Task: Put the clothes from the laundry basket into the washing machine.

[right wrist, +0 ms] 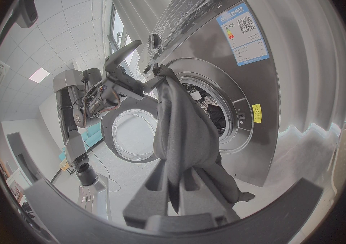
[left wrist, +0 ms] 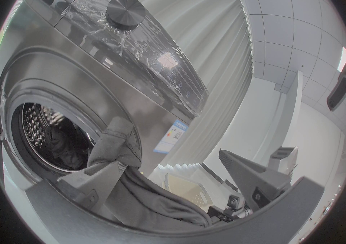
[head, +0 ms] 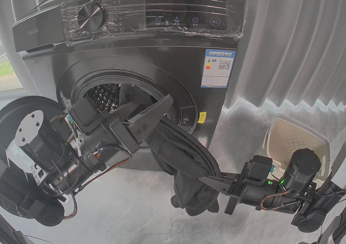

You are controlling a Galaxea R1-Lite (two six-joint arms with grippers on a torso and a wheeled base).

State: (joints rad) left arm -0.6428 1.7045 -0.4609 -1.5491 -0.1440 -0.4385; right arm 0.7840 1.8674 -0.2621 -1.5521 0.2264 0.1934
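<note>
A dark grey garment [head: 180, 151] stretches between my two grippers in front of the washing machine [head: 144, 57]. My right gripper [head: 212, 181] is shut on its lower end, low and to the right of the drum opening [head: 104, 97]. The upper end is draped over one finger of my left gripper [head: 144, 106], which stands open right at the opening. In the left wrist view the cloth [left wrist: 144, 198] hangs over the finger [left wrist: 93, 183] nearer the drum. The right wrist view has the garment [right wrist: 180, 126] rising from my right gripper [right wrist: 178, 169] up to my left gripper [right wrist: 147, 60]. Dark clothes lie inside the drum [left wrist: 61, 144].
The round door [right wrist: 133, 133] stands swung open on the machine's left, behind my left arm. A cream laundry basket [head: 288, 136] stands on the grey floor to the right, by the white curtain [head: 295, 39]. Open floor [head: 126, 201] lies before the machine.
</note>
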